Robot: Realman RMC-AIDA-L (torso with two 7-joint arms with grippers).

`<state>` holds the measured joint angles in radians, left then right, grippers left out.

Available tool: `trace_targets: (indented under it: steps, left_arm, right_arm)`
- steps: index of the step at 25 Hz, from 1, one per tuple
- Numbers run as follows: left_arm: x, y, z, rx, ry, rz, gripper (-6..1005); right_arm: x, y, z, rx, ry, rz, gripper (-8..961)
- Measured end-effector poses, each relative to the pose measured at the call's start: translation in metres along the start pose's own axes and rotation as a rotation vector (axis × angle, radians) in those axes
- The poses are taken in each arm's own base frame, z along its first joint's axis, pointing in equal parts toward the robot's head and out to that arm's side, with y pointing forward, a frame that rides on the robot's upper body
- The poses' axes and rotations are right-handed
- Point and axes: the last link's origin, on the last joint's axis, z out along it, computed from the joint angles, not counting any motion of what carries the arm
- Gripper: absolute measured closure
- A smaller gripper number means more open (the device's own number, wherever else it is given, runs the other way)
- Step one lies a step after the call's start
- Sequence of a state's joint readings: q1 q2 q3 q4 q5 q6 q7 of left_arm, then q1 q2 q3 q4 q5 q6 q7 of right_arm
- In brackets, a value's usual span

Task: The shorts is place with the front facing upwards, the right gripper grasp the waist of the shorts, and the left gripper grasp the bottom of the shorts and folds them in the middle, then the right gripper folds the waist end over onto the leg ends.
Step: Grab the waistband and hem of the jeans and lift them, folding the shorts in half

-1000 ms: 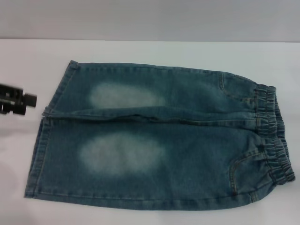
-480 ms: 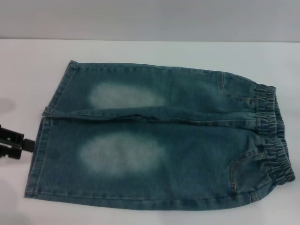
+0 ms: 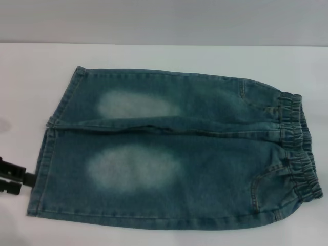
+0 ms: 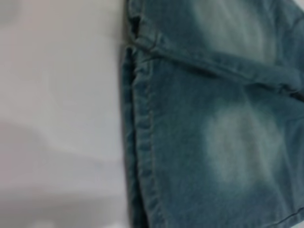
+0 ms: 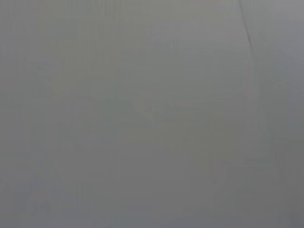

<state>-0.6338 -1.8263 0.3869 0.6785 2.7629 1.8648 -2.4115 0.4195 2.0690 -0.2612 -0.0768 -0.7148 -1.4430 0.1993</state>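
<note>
Left gripper [image 3: 15,178]: finger state cannot be told; positioned just beside the near leg hem. Shorts [image 3: 174,154]: laid flat, long axis running away from it toward waist [image 3: 300,154].

Blue-green shorts [image 3: 174,154] with two pale faded patches.

Left tool [image 3: 18,177] low at left edge

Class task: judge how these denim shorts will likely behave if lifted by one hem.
The shorts lie flat with soft creases, so they would probably drape, not stay stiff. The gathered waist looks thick, likely hanging heavier. Denim on the table should drag, not slide freely.
</note>
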Motion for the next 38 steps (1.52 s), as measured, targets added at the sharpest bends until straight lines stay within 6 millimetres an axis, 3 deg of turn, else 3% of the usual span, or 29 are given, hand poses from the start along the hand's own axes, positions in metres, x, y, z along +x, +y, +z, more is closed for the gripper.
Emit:
trace_targets:
  steps: [14, 38]
  left_arm:
    - [0.000, -0.008, 0.015, 0.091, -0.030, 0.024, 400]
    - [-0.010, -0.012, 0.031, 0.084, -0.046, 0.031, 398]
  right_arm:
    - [0.000, -0.003, -0.003, 0.006, 0.004, -0.005, 368]
    - [0.001, -0.004, -0.005, 0.005, 0.006, -0.001, 368]
